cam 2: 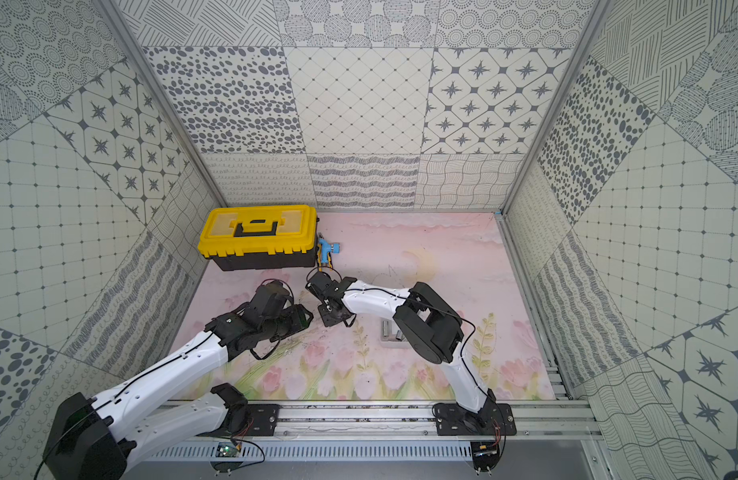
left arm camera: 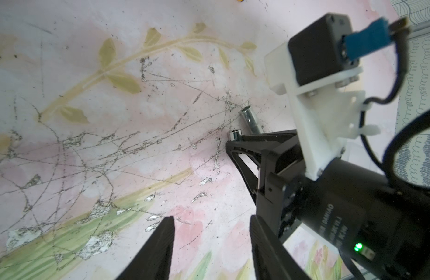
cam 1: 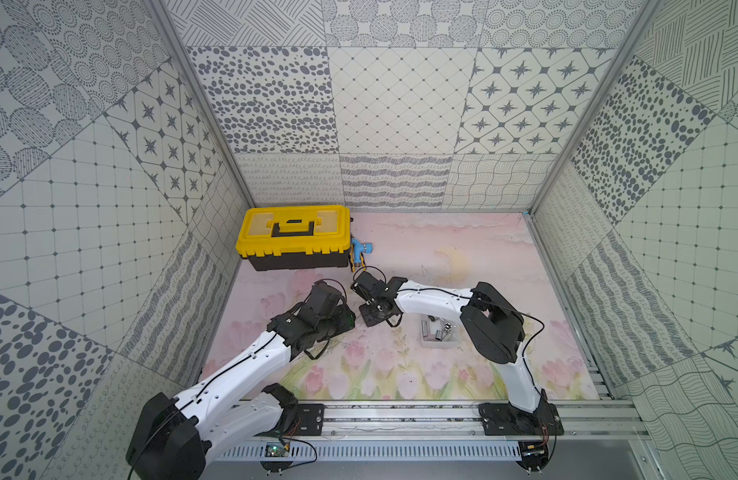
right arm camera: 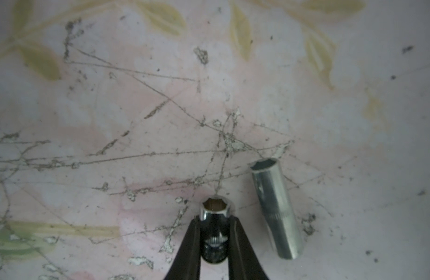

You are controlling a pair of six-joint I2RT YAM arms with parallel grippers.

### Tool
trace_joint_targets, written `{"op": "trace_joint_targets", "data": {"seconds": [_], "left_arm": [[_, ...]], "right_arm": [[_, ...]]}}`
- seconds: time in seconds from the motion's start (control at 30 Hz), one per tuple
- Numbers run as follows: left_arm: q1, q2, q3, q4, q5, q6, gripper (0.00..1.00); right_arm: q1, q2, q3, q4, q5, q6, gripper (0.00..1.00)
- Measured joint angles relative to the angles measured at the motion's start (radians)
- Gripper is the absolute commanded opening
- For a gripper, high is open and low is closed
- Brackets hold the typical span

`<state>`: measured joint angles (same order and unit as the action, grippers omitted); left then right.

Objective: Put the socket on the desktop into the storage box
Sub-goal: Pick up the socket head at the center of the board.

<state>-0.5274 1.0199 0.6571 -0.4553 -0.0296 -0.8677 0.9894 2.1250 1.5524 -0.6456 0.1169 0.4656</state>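
Right claw (right arm camera: pixel 215 220) low over the surface (right arm camera: pixel 136 121), clenched on short socket (right arm camera: pixel 216 211); left claw (left arm camera: pixel 211 219) released. Storage box (cam 1: pixel 438 344) holds other sockets (cam 1: pixel 436 330).

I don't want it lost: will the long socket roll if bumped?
Probably yes: the long socket is a smooth round tube lying on its side on the flat mat, so a sideways bump would likely roll it. It looks like shiny metal, so likely stiff, heavy for its size, and maybe slippery.

Right claw (right arm camera: pixel 215 219) clasps socket (right arm camera: pixel 216 211) — seemingly snug
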Motion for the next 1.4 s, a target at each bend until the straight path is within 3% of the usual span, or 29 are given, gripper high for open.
{"op": "trace_joint_targets", "data": {"seconds": [0.13,0.23,0.43,0.63,0.8,1.0,1.23,1.4], "left_arm": [[0.005,0.005,0.0,0.0,0.002,-0.001,0.56],[0.005,0.005,0.0,0.002,0.016,-0.004,0.58],[0.005,-0.01,-0.002,0.073,0.109,-0.031,0.61],[-0.002,0.033,-0.019,0.251,0.291,-0.106,0.61],[-0.08,0.095,0.014,0.386,0.409,-0.154,0.6],[-0.167,0.175,0.064,0.507,0.502,-0.192,0.53],[-0.209,0.251,0.077,0.586,0.575,-0.224,0.52],[-0.215,0.272,0.081,0.613,0.602,-0.237,0.38]], "right_arm": [[0.009,-0.016,-0.028,0.024,0.004,-0.004,0.01],[0.027,-0.09,-0.129,0.072,0.005,-0.006,0.0],[0.061,-0.454,-0.454,0.241,-0.018,-0.002,0.0],[0.058,-0.818,-0.721,0.388,-0.043,0.031,0.0],[0.042,-1.027,-0.869,0.413,-0.068,0.06,0.0],[-0.001,-1.162,-0.908,0.411,-0.105,0.079,0.0],[-0.015,-1.176,-0.908,0.41,-0.141,0.082,0.0],[-0.016,-1.174,-0.908,0.41,-0.163,0.081,0.0]]}}
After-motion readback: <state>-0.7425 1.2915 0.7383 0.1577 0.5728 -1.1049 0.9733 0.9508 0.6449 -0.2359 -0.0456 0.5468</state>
